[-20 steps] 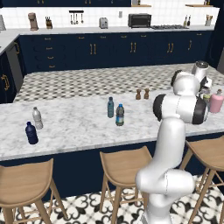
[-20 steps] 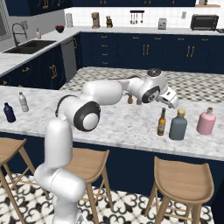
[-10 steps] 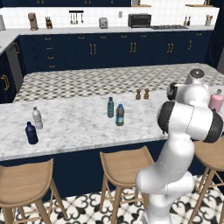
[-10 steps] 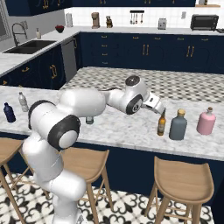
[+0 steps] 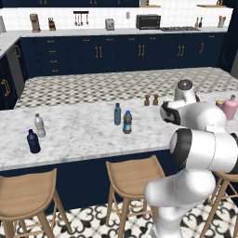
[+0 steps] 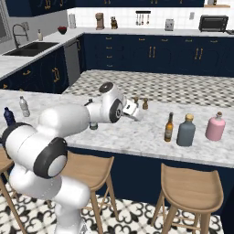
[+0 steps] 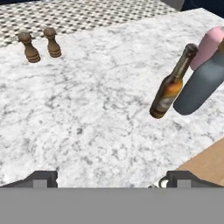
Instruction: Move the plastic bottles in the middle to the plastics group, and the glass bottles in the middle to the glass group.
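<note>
A dark-blue kitchen with white tiled walls surrounds a long marble bench (image 5: 79, 130) fronted by wooden stools (image 6: 194, 192). Near the middle of the bench, in the left base view, a slim teal-blue bottle (image 5: 117, 114) stands just beside a clear bottle with a blue cap and dark label (image 5: 127, 122), the two close together but apart. Well off toward the left end, a pale clear bottle with a white cap (image 5: 40, 125) stands near a squat dark navy bottle (image 5: 33, 141). Toward the other end, the right base view shows the slender amber bottle (image 6: 169, 127) upright just beside the stout grey-teal bottle with the yellow cap (image 6: 186, 130), and the pink bottle (image 6: 215, 127) a little farther along; the three stand in a row near the bench's front edge. Two small brown shakers (image 7: 40, 44) sit side by side farther back on the marble. The white arm reaches over the bench, and the gripper (image 6: 131, 111) hangs above bare marble between the shakers and the amber bottle, released, its dark fingertips (image 7: 41, 178) spread wide at the bottom of the hand view with nothing between them. In that tilted view the amber bottle leans against the grey-teal one's outline, though I cannot tell whether they touch.
</note>
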Motion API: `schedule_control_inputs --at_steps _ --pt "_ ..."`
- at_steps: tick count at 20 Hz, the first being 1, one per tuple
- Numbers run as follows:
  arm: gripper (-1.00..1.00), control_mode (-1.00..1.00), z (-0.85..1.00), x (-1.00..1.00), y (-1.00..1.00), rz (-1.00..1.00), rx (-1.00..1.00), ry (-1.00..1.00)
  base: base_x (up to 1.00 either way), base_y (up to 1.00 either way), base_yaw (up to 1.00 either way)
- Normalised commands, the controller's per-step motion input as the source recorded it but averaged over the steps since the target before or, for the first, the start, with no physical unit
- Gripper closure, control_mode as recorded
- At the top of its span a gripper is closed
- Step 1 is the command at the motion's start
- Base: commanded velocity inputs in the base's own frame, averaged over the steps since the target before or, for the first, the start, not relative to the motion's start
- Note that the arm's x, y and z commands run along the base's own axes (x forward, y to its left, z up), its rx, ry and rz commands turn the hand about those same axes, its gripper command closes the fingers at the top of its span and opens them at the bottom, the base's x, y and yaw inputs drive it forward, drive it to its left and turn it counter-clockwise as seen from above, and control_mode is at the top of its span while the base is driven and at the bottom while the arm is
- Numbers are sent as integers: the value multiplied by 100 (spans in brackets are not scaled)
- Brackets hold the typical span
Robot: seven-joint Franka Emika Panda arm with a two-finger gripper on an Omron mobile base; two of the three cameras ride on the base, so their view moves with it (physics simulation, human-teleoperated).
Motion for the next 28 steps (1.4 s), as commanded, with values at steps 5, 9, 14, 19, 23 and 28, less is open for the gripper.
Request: schedule_control_inputs --at_steps 5,9,14,19,23,28 --pt "-100 -100 41 -2 86 15 14 20 0 0 0" --pt "-100 -100 32 0 75 15 22 23 0 0 0" --pt "-100 -100 7 11 60 18 19 18 0 0 0" --pt "-100 -100 -16 39 57 32 0 -9 0 0 0" --pt "-100 -100 -17 56 45 25 -4 -8 0 0 0" --pt "-100 -100 -32 49 51 17 -4 0 0 0 0"
